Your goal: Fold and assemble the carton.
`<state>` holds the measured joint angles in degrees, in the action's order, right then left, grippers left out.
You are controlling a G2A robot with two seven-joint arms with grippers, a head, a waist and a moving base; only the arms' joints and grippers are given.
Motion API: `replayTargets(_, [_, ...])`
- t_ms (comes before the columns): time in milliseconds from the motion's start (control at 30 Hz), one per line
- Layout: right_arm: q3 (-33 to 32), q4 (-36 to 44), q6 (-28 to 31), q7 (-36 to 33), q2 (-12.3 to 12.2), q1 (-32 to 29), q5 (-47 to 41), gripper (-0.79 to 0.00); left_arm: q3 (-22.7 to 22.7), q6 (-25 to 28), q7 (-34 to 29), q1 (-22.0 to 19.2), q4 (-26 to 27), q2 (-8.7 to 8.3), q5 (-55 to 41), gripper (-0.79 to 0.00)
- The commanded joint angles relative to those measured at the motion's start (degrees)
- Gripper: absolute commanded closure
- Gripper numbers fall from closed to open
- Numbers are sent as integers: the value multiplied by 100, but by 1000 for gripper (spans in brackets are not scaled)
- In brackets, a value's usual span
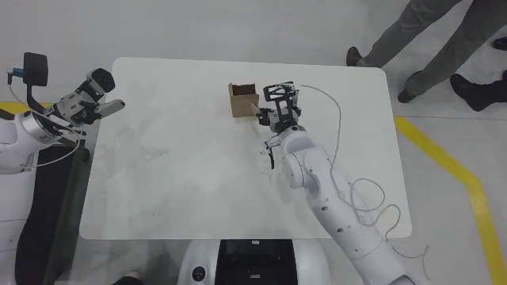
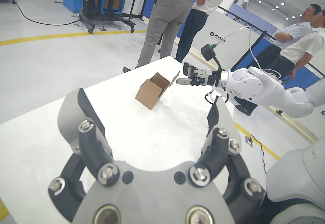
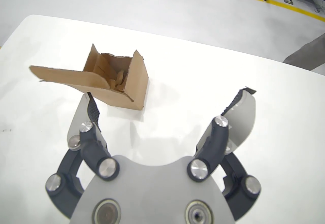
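Note:
A small brown carton stands on the white table toward the far middle, its top open and its flaps up. From the right wrist view, the carton has one long flap sticking out sideways. My right gripper is open just beside it, one fingertip under that flap. In the top view the right gripper sits against the carton's right side. My left gripper hangs open at the table's left edge, far from the carton. It holds nothing.
People's legs stand on the floor by the table's far right corner. A white cable loops along the right arm. Bare tabletop lies to the left of and in front of the carton. Yellow floor lines run on both sides.

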<state>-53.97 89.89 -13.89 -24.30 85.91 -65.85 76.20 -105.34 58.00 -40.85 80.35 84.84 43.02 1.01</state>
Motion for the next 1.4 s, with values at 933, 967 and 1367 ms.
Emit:
replayTargets(933, [480,-772,-751,149,406,663,244,-785,0,0,0,0,0,0,0,-785])
replayTargets(967, [420,-704,-796,94,390,598,328,-785,0,0,0,0,0,0,0,-785])
replayTargets(1367, [-197,167,-464,-79,232,-196,531,-785,0,0,0,0,0,0,0,-785])
